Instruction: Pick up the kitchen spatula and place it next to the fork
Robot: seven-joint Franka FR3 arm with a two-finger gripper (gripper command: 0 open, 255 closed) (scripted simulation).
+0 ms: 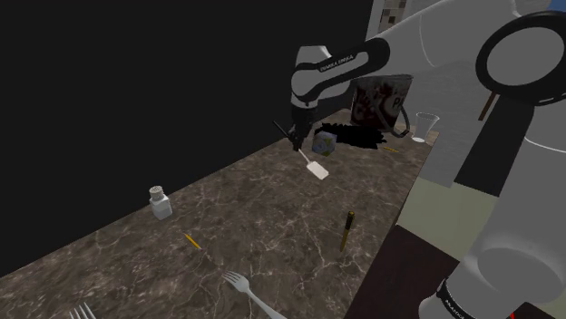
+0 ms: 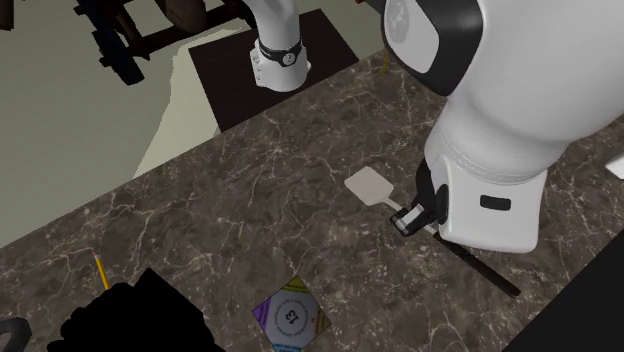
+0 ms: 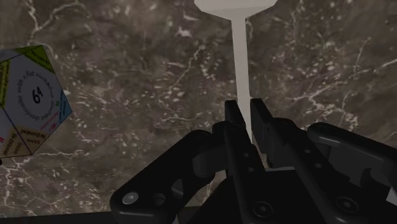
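The spatula (image 3: 242, 63) is pinched between the jaws, which are pressed onto its pale shaft just below the flat white blade. The dark handle end is seen sticking out behind the hand in the second exterior view. The tool is located at the far part of the table (image 1: 272, 227), with the blade pointed toward the shoulder view's lower right. Whether the blade is resting on the marble-patterned top or raised a little cannot be told. Just beside it a many-sided die (image 1: 324, 141) is found, and beyond that a dark patterned pot (image 1: 381, 100) and a clear glass (image 1: 424, 125).

The grasp is judged to be made — the step in hand is the lift and carry. The fork (image 1: 249, 292) is lying well apart from the spatula, at the bottom edge of the shoulder view. A long move down the table is called for, with the spatula raised enough to be carried over the dark pen (image 1: 347, 231) and the yellow pencil (image 1: 190, 240) lying between. The blade should then be lowered and released beside the fork — not on it. A small white bottle (image 1: 161, 201) is set well off that path.
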